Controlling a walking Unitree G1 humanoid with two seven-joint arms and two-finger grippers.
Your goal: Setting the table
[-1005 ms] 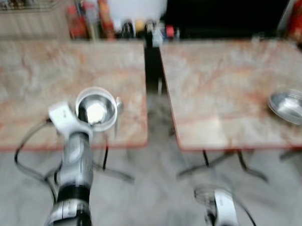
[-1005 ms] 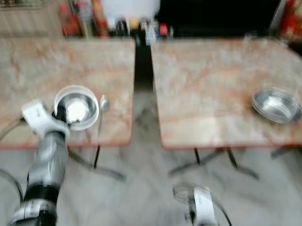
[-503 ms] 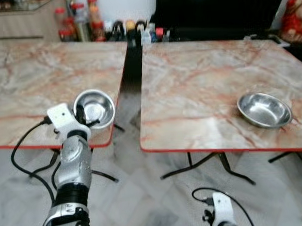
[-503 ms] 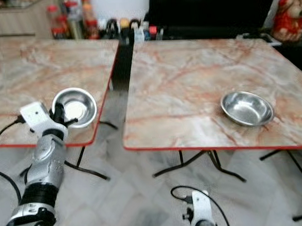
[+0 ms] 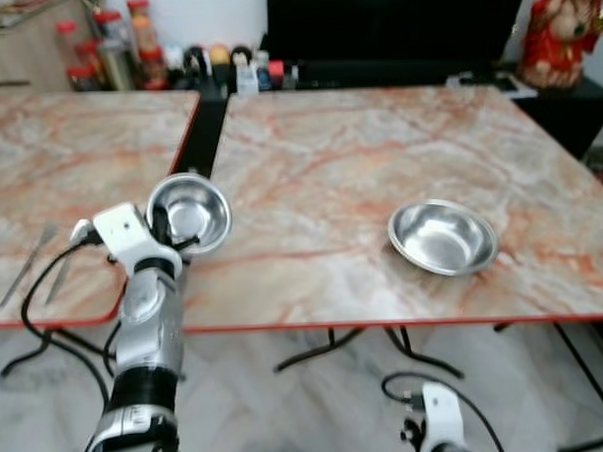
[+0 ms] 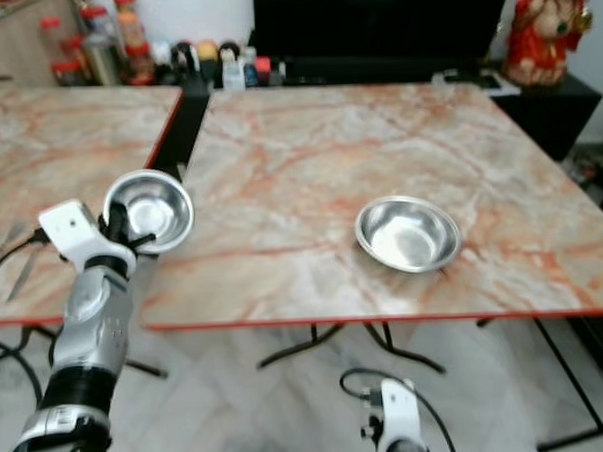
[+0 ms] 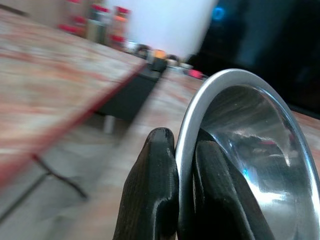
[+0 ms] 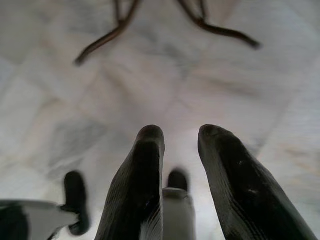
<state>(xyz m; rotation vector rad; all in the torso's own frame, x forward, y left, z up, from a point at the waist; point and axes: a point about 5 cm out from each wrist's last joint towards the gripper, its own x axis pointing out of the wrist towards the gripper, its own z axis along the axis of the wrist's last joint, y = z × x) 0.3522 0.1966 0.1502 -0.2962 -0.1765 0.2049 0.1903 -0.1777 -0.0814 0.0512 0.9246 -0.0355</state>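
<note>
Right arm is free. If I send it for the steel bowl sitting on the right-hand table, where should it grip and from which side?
Take the bowl by its rim, one finger inside and one outside, as the left gripper holds the other bowl. It sits upright and open, with its near rim toward the table edge, so coming from above on the near side looks simplest. The right gripper hangs low, open.

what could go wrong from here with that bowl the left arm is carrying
1. The left tool pinches only the thin rim of the steel bowl, which sits tilted in the grip, so it may slip or swing as the robot moves.
2. The bowl is near the gap between the two tables; released too early, it might land on an edge and tip to the floor.
3. A second bowl already sits on the right table; setting down too close could knock it.
</note>
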